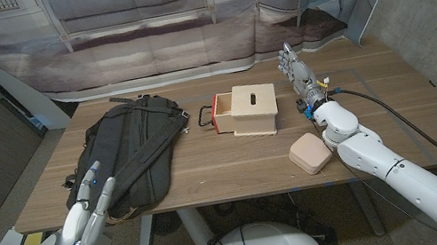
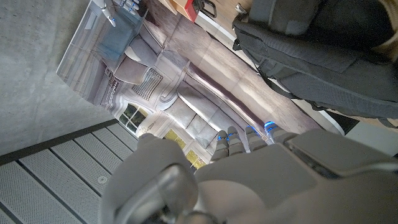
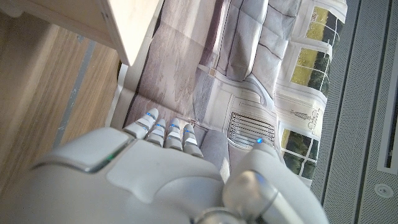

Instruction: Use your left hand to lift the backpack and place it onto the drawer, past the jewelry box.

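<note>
On the table's left side the backpack [image 1: 129, 152] lies unlifted, just beside the drawer's handle. The left hand [image 1: 89, 204] hovers at its near edge, fingers straight, seemingly holding nothing. Grasp, lift and placing all remain.

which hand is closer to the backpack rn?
Left. The left hand sits at the backpack's near left edge, fingers open, holding nothing. The right hand stands across the table, beyond the drawer box, also open.
</note>
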Motion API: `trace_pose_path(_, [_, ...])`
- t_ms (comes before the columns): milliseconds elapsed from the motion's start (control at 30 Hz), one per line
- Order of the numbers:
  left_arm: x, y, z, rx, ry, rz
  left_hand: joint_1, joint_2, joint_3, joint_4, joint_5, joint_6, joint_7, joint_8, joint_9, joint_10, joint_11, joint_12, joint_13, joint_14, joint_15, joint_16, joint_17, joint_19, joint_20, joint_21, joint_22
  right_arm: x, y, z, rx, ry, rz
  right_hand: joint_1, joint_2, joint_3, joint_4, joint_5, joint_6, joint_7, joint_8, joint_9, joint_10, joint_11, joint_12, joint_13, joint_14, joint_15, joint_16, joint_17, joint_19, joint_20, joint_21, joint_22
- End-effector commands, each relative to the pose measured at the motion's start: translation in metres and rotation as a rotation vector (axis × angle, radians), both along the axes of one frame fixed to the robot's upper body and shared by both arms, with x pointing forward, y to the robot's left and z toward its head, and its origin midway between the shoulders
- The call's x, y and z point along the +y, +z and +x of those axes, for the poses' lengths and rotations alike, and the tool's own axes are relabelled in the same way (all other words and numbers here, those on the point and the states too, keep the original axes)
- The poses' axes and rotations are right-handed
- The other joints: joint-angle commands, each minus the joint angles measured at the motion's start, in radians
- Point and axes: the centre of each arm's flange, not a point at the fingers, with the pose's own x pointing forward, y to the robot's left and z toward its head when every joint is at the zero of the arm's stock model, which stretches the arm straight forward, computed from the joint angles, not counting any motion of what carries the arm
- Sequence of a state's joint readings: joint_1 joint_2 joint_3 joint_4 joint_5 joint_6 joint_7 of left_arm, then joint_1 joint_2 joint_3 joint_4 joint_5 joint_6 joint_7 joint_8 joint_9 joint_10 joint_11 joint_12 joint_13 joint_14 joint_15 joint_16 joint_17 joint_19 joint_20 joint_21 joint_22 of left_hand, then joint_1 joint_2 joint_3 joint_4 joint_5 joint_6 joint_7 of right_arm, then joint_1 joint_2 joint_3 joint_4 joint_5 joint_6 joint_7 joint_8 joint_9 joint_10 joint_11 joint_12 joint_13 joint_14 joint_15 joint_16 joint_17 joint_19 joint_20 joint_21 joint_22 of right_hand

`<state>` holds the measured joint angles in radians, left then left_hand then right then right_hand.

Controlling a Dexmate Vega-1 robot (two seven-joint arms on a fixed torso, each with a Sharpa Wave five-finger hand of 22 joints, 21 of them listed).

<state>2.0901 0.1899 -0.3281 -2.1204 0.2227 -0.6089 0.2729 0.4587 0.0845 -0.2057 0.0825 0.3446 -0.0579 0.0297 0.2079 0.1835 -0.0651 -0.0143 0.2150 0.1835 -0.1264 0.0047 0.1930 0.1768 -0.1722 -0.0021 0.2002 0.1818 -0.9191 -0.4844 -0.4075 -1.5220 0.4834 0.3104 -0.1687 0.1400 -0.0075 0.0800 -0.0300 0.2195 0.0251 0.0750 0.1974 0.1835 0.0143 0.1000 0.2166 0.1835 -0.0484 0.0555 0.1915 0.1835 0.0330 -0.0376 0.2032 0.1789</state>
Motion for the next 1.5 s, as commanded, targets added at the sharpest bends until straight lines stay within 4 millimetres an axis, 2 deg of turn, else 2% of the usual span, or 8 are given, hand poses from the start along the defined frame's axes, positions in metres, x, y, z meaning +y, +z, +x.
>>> trace_pose_path(33, [0.0, 0.0, 0.0, 0.037, 0.058, 0.056, 0.018, -0.002, -0.003, -0.008, 0.006, 0.011, -0.004, 0.01, 0.003, 0.006, -0.005, 0.004, 0.003, 0.004, -0.004, 0.003, 0.002, -0.094, -0.004, 0.009, 0.0, 0.0, 0.003, 0.003, 0.001, -0.003, 0.006, 0.003, 0.004, -0.002, 0.001, 0.001, -0.002, 0.0, -0.003, 0.002, 0.003, 0.003, -0.003, 0.003, 0.002, 0.008, -0.001, 0.005, 0.003, -0.009, -0.002, 0.005])
trace_pose_path(267, [-0.004, 0.005, -0.011, 0.033, 0.1, 0.134, 0.036, -0.006, -0.002, -0.019, 0.009, 0.019, -0.008, 0.012, 0.003, 0.011, -0.009, 0.004, 0.003, 0.009, -0.007, 0.003, 0.002, -0.087, -0.002, 0.01, -0.001, -0.002, 0.006, 0.004, -0.008, 0.001, 0.001, 0.004, 0.004, -0.003, 0.0, 0.001, -0.002, 0.0, -0.003, 0.002, 0.004, 0.004, -0.003, 0.003, 0.002, 0.008, -0.001, 0.004, 0.003, -0.008, -0.001, 0.005])
trace_pose_path(533, [-0.008, -0.003, -0.024, 0.06, 0.154, 0.144, 0.076, -0.019, -0.001, -0.044, 0.016, 0.024, -0.012, 0.012, 0.004, 0.017, -0.013, 0.002, 0.003, 0.018, -0.009, 0.002, 0.001, -0.074, 0.011, 0.011, -0.002, 0.001, 0.005, 0.006, -0.005, 0.012, -0.002, 0.005, 0.004, -0.004, -0.001, 0.001, -0.001, -0.001, -0.002, 0.002, 0.005, 0.001, -0.003, 0.003, 0.002, 0.007, -0.002, 0.004, 0.003, -0.008, -0.002, 0.005])
trace_pose_path(633, [-0.009, -0.006, -0.025, 0.072, 0.155, 0.144, 0.104, -0.03, 0.0, -0.062, 0.021, 0.022, -0.014, 0.01, 0.004, 0.014, -0.011, -0.001, 0.003, 0.019, -0.009, 0.0, 0.001, -0.071, 0.015, 0.009, -0.003, 0.001, 0.003, 0.006, -0.004, 0.013, -0.001, 0.006, 0.004, -0.004, -0.002, 0.001, -0.001, -0.001, -0.002, 0.002, 0.006, 0.003, -0.002, 0.003, 0.003, 0.008, -0.001, 0.004, 0.003, -0.008, -0.002, 0.005])
trace_pose_path(1067, [-0.015, -0.011, -0.03, 0.123, 0.321, 0.227, 0.162, -0.052, 0.001, -0.099, 0.03, 0.013, -0.021, 0.005, 0.004, 0.011, -0.012, -0.005, 0.003, 0.016, -0.002, -0.003, 0.001, -0.069, 0.033, 0.005, -0.004, 0.005, 0.002, 0.001, -0.01, 0.015, -0.01, 0.009, 0.004, -0.005, -0.004, 0.001, 0.001, -0.001, -0.001, 0.002, 0.007, 0.003, -0.003, 0.003, 0.003, 0.008, -0.002, 0.004, 0.004, -0.008, -0.002, 0.005])
trace_pose_path(1233, [-0.018, -0.007, -0.028, 0.148, 0.36, 0.258, 0.212, -0.077, -0.003, -0.131, 0.037, -0.017, -0.022, -0.006, 0.005, -0.002, 0.006, -0.011, 0.004, 0.005, 0.01, -0.009, 0.002, -0.066, 0.039, 0.002, -0.004, 0.004, 0.001, 0.001, -0.004, 0.01, 0.0, 0.009, 0.004, -0.006, -0.004, 0.001, 0.001, -0.001, -0.002, 0.002, 0.007, 0.003, -0.003, 0.003, 0.003, 0.007, -0.002, 0.004, 0.004, -0.008, -0.002, 0.005])
trace_pose_path(1400, [-0.019, -0.001, -0.026, 0.179, 0.348, 0.285, 0.255, -0.09, -0.005, -0.156, 0.043, -0.056, -0.018, -0.017, 0.006, -0.025, 0.002, -0.018, 0.005, -0.014, 0.018, -0.013, 0.002, -0.07, 0.048, -0.001, -0.004, 0.004, 0.002, 0.003, -0.004, 0.011, -0.001, 0.009, 0.004, -0.006, -0.005, 0.001, 0.001, -0.002, -0.002, 0.002, 0.007, 0.003, -0.003, 0.003, 0.004, 0.007, -0.001, 0.004, 0.004, -0.008, -0.002, 0.005])
trace_pose_path(1500, [-0.023, 0.002, -0.026, 0.214, 0.372, 0.329, 0.305, -0.079, 0.008, -0.178, 0.053, -0.088, -0.024, -0.021, 0.007, -0.047, -0.003, -0.022, 0.006, -0.026, 0.017, -0.013, 0.003, -0.072, 0.051, -0.003, -0.003, 0.003, 0.002, 0.005, 0.001, 0.01, 0.003, 0.01, 0.004, -0.006, -0.005, 0.001, 0.001, -0.001, -0.002, 0.002, 0.007, 0.003, -0.003, 0.003, 0.004, 0.007, -0.001, 0.004, 0.004, -0.008, -0.002, 0.005])
